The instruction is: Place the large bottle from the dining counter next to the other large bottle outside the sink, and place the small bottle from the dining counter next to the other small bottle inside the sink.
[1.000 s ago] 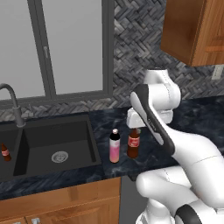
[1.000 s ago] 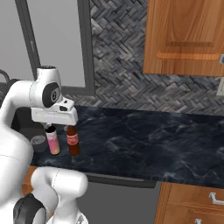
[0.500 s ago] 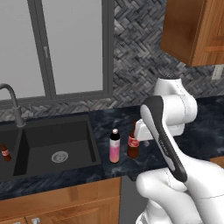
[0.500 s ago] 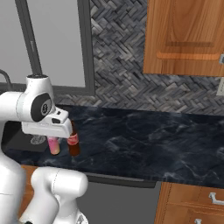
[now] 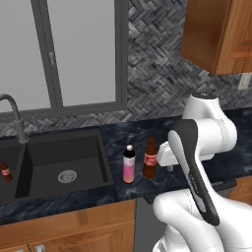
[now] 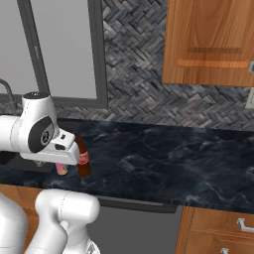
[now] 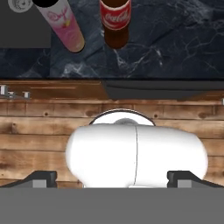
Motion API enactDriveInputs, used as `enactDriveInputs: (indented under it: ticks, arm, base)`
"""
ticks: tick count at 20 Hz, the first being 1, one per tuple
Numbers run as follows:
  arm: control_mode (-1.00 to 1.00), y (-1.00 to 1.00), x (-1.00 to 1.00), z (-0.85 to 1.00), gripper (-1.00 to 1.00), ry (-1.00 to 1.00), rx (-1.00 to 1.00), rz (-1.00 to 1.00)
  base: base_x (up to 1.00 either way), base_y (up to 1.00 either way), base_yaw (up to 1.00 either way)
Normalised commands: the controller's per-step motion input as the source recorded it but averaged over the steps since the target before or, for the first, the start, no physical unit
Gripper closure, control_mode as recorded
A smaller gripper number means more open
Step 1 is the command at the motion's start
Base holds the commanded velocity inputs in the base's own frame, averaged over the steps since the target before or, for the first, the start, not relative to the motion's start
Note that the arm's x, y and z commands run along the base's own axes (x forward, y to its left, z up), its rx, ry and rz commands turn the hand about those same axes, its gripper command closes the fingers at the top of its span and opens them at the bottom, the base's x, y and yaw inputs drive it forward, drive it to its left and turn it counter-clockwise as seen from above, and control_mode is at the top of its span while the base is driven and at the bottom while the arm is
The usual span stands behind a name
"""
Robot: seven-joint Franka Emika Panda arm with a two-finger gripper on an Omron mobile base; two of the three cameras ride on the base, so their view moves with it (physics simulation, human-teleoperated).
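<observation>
Now we see the tall cola bottle (image 5: 150, 158) standing upright on the dark worktop (image 5: 123, 138), right of the sink (image 5: 54, 162) and outside it. The pink bottle (image 5: 129, 164) stands just beside it, on the sink side, also upright; the two are close but we cannot tell whether they touch. In the right base view the cola bottle (image 6: 83, 157) shows past the arm's wrist, with the pink bottle (image 6: 61, 169) mostly hidden behind that wrist.

Inside the basin, at the far left edge of the left base view, a small brown bottle (image 5: 5, 172) with a red label stands upright, well apart from the round drain (image 5: 67, 176). The grey tap (image 5: 15, 118) curves up behind the basin.

From the hand view, the cola bottle (image 7: 115, 22) and the pink bottle (image 7: 64, 25) sit at the top of the frame on the marbled top, with wood cabinet fronts (image 7: 52, 109) below them.

The gripper (image 5: 167, 156) sits just right of the cola bottle, apart from it and holding nothing. Its fingers are spread wide apart.
</observation>
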Motion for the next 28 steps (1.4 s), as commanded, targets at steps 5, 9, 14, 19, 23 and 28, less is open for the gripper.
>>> enactDriveInputs:
  ticks: [5,9,14,19,23,28]
  arm:
    - [-1.0,0.0,0.0,0.0,-1.0,0.0,0.0,0.0]
    - [1.0,0.0,0.0,0.0,-1.0,0.0,0.0,0.0]
    - [1.0,0.0,0.0,0.0,-1.0,0.0,0.0,0.0]
    - [1.0,0.0,0.0,0.0,-1.0,0.0,0.0,0.0]
    - [1.0,0.0,0.0,0.0,-1.0,0.0,0.0,0.0]
    - [1.0,0.0,0.0,0.0,-1.0,0.0,0.0,0.0]
  base:
    - [0.0,0.0,0.0]
    - [0.0,0.0,0.0]
    - [-0.28,-0.03,-0.03]
    - [-1.0,-0.31,-0.23]
    - [-0.35,-0.23,-0.6]
    - [0.0,-0.04,-0.94]
